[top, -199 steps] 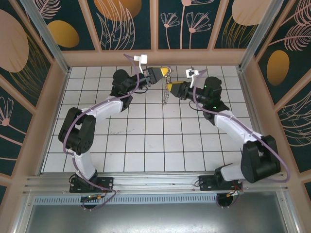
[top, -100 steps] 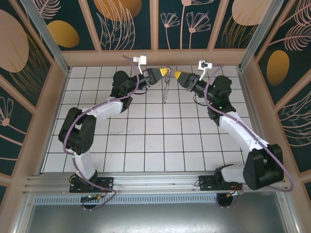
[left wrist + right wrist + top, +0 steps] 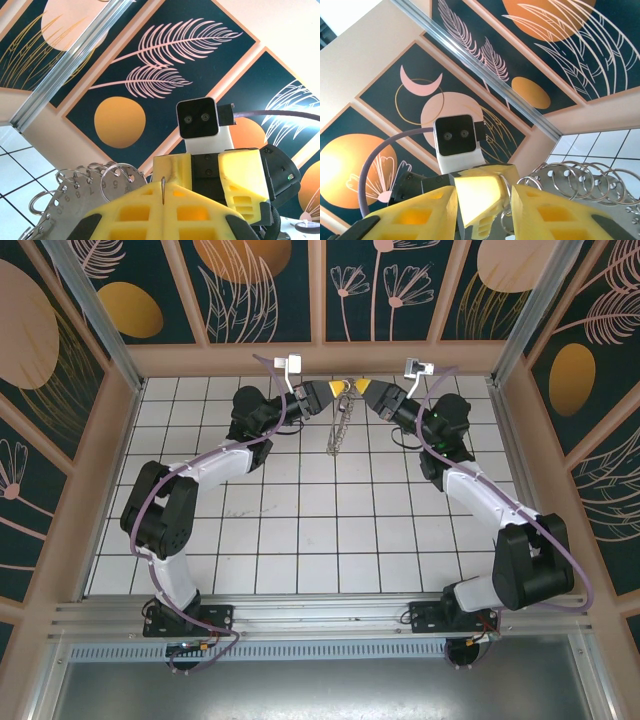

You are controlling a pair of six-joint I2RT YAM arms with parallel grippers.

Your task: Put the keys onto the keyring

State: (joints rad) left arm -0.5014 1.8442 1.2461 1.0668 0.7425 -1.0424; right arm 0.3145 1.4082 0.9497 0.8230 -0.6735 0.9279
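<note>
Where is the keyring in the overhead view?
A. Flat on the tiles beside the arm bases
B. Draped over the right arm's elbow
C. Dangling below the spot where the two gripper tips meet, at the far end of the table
C: the keyring dangles beneath the left gripper and right gripper, whose yellow tips meet over the far tiles.

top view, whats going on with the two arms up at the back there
Both arms are raised over the far end of the table, with their grippers tip to tip. The left gripper is shut on a thin wire of the keyring, which hangs down from it as a string of rings. The right gripper faces it with its jaws apart, and the left gripper's tip sits in front of them.
</note>
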